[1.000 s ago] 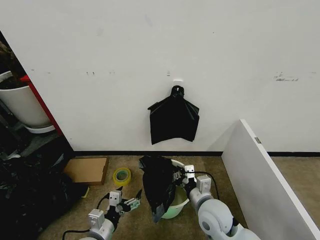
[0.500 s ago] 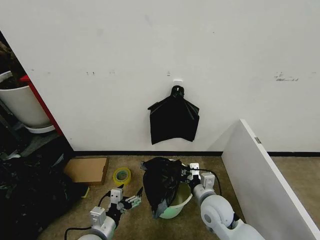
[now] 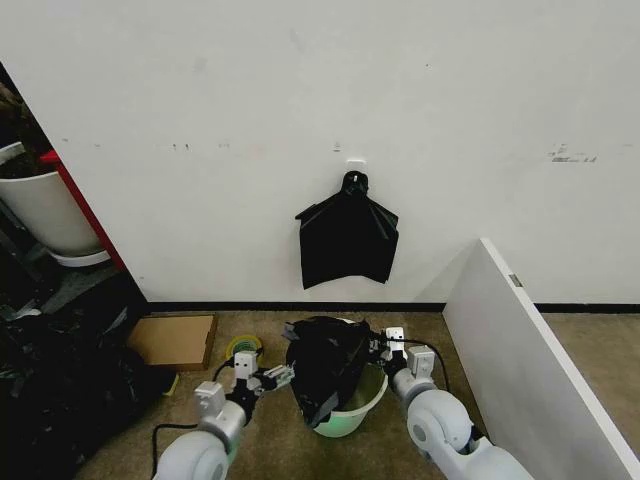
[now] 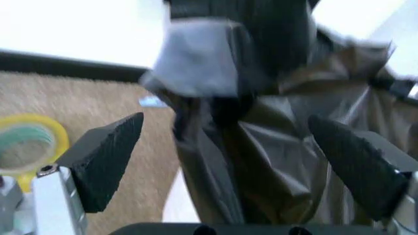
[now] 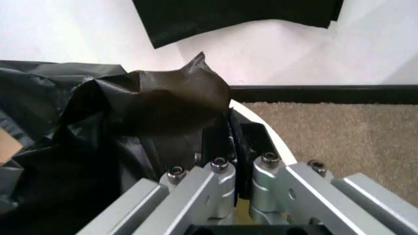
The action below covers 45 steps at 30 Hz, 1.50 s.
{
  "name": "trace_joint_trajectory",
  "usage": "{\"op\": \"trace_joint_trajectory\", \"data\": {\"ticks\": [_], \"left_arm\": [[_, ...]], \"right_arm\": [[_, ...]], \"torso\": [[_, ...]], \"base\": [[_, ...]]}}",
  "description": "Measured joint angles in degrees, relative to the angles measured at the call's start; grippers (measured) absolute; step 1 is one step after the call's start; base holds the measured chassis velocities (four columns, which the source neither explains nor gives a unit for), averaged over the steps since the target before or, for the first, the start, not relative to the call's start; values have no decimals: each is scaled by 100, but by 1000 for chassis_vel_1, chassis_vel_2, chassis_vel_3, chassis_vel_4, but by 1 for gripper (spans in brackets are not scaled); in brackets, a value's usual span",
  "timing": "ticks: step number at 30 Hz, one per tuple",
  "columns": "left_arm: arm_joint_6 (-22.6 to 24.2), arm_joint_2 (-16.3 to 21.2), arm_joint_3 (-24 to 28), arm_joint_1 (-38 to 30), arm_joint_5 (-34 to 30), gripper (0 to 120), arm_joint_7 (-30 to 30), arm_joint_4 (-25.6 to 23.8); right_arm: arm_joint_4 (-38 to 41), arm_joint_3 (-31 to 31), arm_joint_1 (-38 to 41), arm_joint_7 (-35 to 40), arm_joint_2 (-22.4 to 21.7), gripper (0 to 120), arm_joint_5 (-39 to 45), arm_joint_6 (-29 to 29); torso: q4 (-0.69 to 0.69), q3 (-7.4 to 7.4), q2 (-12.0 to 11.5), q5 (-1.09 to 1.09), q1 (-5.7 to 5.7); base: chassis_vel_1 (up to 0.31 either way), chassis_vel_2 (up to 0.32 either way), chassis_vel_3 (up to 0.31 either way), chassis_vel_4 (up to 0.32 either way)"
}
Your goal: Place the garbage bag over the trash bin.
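Figure: bag-fitting over the bin, head and wrist views. The garbage bag point(image 3: 325, 365), thin, glossy and black, sits bunched on the left and far part of the trash bin point(image 3: 352, 405), a small white tapering bucket on the carpeted floor near the wall; a fold hangs down the bin's left outer side, while the bin's right and near rim shows bare. We see the right claw point(image 3: 378, 348) at the bin's right rim with its fingers closed on a peak of the bag's film point(image 5: 171, 98), the white rim point(image 5: 258, 120) just beyond it. The left claw point(image 3: 277, 376) stands just left of the bag with both dark pads point(image 4: 107, 152) spread wide and the bag's hanging film point(image 4: 267, 147) between them, not yet pinched.

To do this step well, we judge that the left claw should close on a single layer of the bag's mouth edge, not on the bunched folds, so that the two grips can draw the opening apart. The film is slippery and tears easily; a firm but shallow pinch near the edge seems best. The bin is light and may tip or slide if we pull sideways, so the stretch should be outward and downward, evenly on both sides.

Elsewhere: a knotted bundle of black bags point(image 3: 347, 240) on the wall, a tape roll point(image 3: 243, 350) and a flat cardboard box point(image 3: 175, 340) on the floor to the left.
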Motion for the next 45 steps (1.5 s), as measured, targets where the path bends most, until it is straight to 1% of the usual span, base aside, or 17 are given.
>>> {"op": "trace_joint_trajectory", "data": {"ticks": [3,5,7,9,12,14,17,18,23,26,27,32,33,34,35,38,45], "left_arm": [[218,-50,264,-177,-14,97,-272,144],[243,-57,292,-195,-13,97,-314,159],[597,-125,586,-349,-13,93,-891,247],[785,-170,743,-426,-14,93,-1273,291],[863,-210,830,-490,-23,90,-1501,344],[898,-253,885,-565,-66,84,-1672,404],[911,-297,911,-643,-132,72,-1757,454],[911,-297,911,-643,-132,72,-1757,454],[988,-388,916,-731,-177,50,-1822,551],[1126,-405,927,-691,-178,36,-1923,482],[1126,-405,927,-691,-178,36,-1923,482],[1212,-373,911,-595,-170,21,-1987,386],[1212,-359,869,-562,-168,12,-1991,364],[1209,-349,843,-543,-168,9,-1990,349],[1209,-349,843,-543,-168,9,-1990,349],[1163,-306,717,-461,-167,1,-1949,238],[857,-151,354,-318,-16,1,-1872,43]], "right_arm": [[36,-7,-27,-21,-1,0,-55,0],[41,-8,-30,-24,-1,0,-60,0],[92,-8,-52,-48,-3,0,-98,-2],[130,-8,-69,-60,-3,0,-121,-7],[149,-8,-83,-76,-3,0,-147,-7],[173,-9,-100,-92,-2,0,-170,-8],[199,-14,-126,-100,2,0,-183,-9],[199,-14,-126,-100,2,0,-183,-9],[237,-18,-182,-113,-12,0,-206,-10],[266,-16,-202,-114,-32,0,-224,-10],[266,-16,-202,-114,-32,0,-224,-10],[283,-15,-212,-114,-40,0,-237,-8],[283,-15,-217,-114,-42,0,-240,5],[283,-15,-221,-114,-45,0,-242,17],[283,-15,-221,-114,-45,0,-242,17],[300,-21,-243,-146,-62,0,-245,98],[433,-42,-381,-212,-105,0,-300,409]], "torso": [[0,0,0,0,0],[0,0,0,0,0],[0,0,1,0,0],[0,0,1,1,0],[0,0,1,0,0],[1,0,1,1,0],[1,0,1,1,0],[1,0,1,1,0],[1,-1,1,1,0],[0,-1,1,-1,0],[0,-1,1,-1,0],[1,-1,1,-1,0],[0,-1,1,-2,0],[0,-1,1,-2,0],[0,-1,1,-2,0],[-1,0,1,-5,0],[1,0,0,0,0]], "base": [[0,0,0,0],[0,0,0,0],[0,0,0,0],[0,0,0,0],[0,0,0,0],[0,0,0,0],[0,0,0,0],[0,0,0,0],[0,0,0,0],[0,0,0,0],[0,0,0,0],[0,0,0,0],[0,0,0,0],[0,0,0,0],[0,0,0,0],[0,0,0,0],[0,0,0,0]]}}
